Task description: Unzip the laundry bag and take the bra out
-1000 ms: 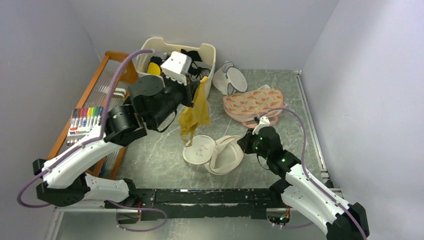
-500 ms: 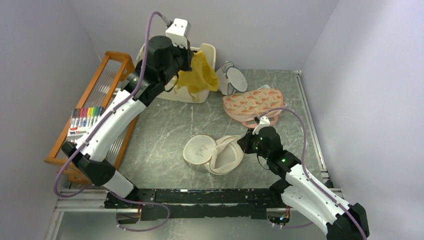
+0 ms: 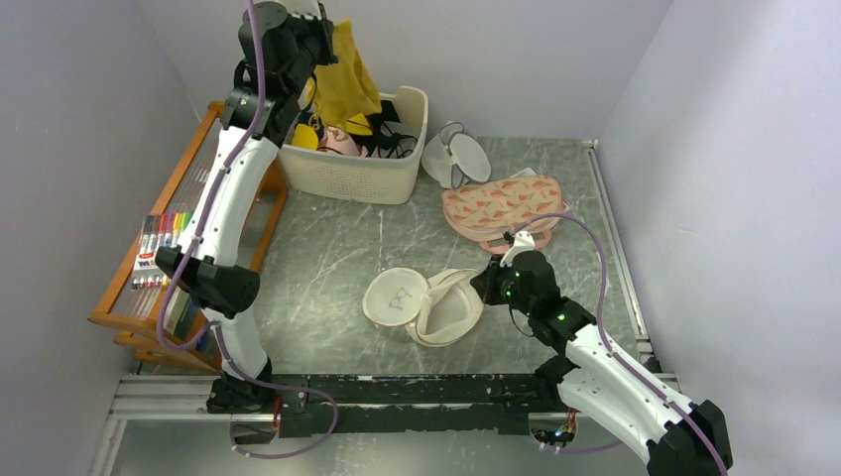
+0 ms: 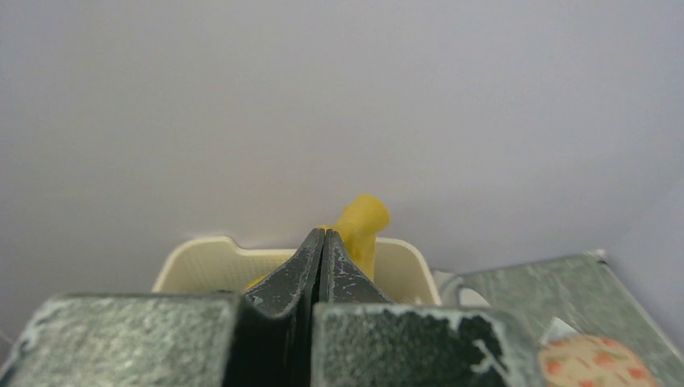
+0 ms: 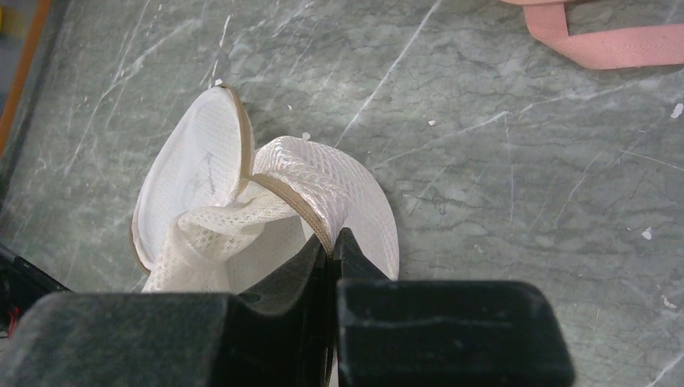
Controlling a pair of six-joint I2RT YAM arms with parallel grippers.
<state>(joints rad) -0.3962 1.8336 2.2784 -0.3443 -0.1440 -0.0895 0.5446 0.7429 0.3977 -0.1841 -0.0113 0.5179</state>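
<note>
The round white mesh laundry bag (image 3: 436,305) lies open mid-table, its flat lid (image 3: 395,297) with the black bra outline flipped to the left. It also shows in the right wrist view (image 5: 242,218). My right gripper (image 3: 486,283) is shut on the bag's cream zip rim (image 5: 294,210). My left gripper (image 3: 319,30) is raised high above the cream basket (image 3: 357,174), shut on a yellow bra (image 3: 345,84) that hangs down over it. In the left wrist view the yellow fabric (image 4: 363,226) pokes out past the closed fingers (image 4: 310,266).
The cream basket holds several garments. A plain mesh bag (image 3: 456,156) and a pink pouch with orange triangles (image 3: 501,206) lie at the back right. A wooden rack (image 3: 193,208) with a marker set (image 3: 164,243) stands along the left wall.
My left arm has swung up and back with the yellow bra, from above the bag to high over the basket. The right gripper and bag have stayed put.
</note>
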